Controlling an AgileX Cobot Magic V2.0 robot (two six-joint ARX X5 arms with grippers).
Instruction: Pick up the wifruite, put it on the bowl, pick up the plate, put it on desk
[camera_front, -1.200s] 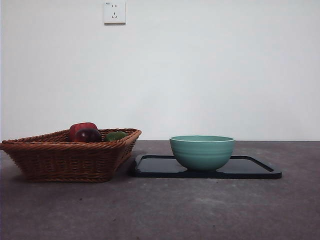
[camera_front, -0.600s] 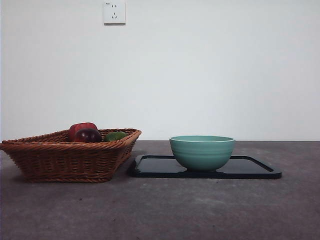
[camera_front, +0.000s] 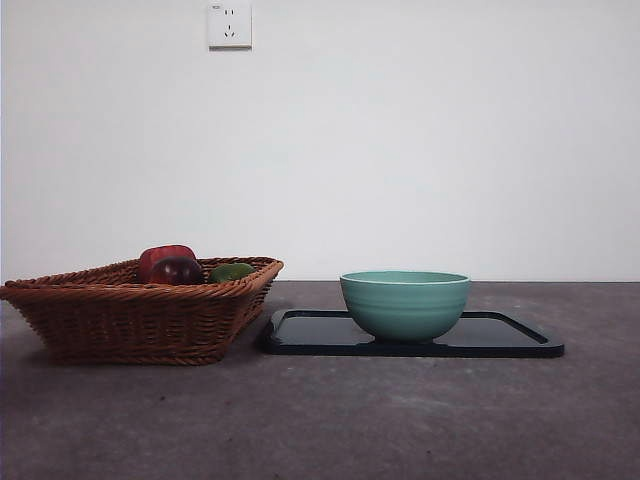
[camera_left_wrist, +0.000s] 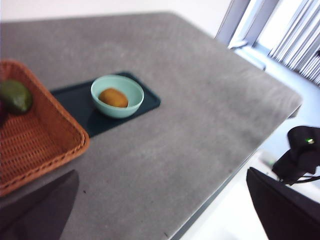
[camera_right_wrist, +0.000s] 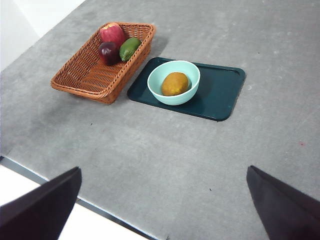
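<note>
The orange-brown wifruite (camera_right_wrist: 175, 83) (camera_left_wrist: 113, 97) lies inside the teal bowl (camera_right_wrist: 189, 93) (camera_left_wrist: 131, 102) (camera_front: 405, 304). From the front view the bowl's wall hides it. That bowl stands on the plate (camera_right_wrist: 220, 95) (camera_left_wrist: 75, 102) (camera_front: 500, 335), a dark flat rectangular tray resting on the grey desk (camera_front: 400, 420). My left gripper (camera_left_wrist: 161, 171) and right gripper (camera_right_wrist: 164, 168) both hang high above the desk, well away from the bowl. Each is open and holds nothing. Neither arm shows in the front view.
A wicker basket (camera_front: 130, 315) (camera_right_wrist: 90, 80) (camera_left_wrist: 35, 145) sits beside the plate, holding a red fruit (camera_right_wrist: 113, 34), a dark purple-red fruit (camera_right_wrist: 107, 52) and a green fruit (camera_right_wrist: 130, 48). The desk's front edge (camera_right_wrist: 100, 210) runs below the right gripper. A wall socket (camera_front: 229, 24) is behind.
</note>
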